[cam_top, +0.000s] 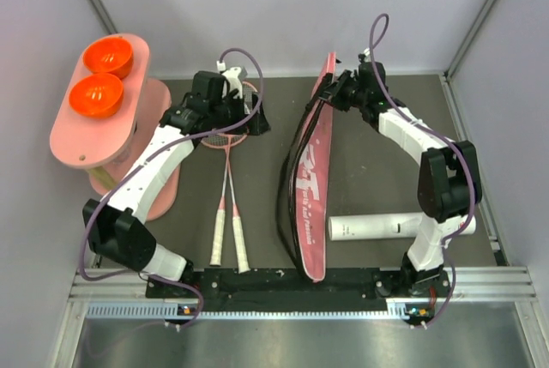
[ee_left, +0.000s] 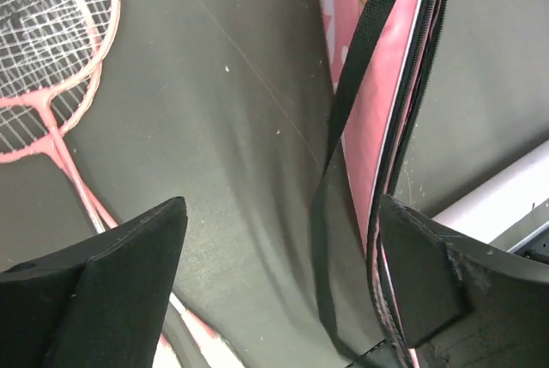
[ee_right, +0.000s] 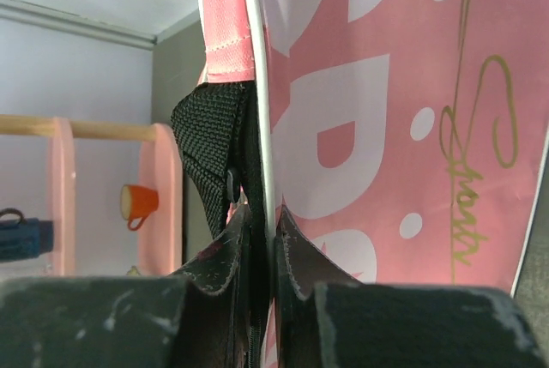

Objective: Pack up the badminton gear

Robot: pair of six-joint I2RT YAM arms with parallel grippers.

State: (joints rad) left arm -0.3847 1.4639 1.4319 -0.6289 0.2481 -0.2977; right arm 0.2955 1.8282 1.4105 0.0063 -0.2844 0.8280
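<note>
Overhead, two wrist views; shared bag (cam_top: pixel 313 181)

Pale walls (cam_top: pixel 274 8) enclose a dark grey table (cam_top: pixel 360 181); pink stand (cam_top: pixel 73 141) (bearing two orange bowls (cam_top: pixel 96 93)) at upper left.

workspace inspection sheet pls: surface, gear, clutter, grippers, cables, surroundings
surface: dark table mat, lightly speckled where bare.
job's things: two rackets lying with heads overlapping; bag standing on edge, its strap hanging loose; tube lying by the right arm's base; shuttlecocks: nothing seen.
clutter: orange bowls on the pink stand.
grippers: left gripper open, empty; right gripper with fingers shut on the bag's far end.
cables: purple cables looped along both arms.
surroundings: grey walls; metal rail at the near edge.
</note>
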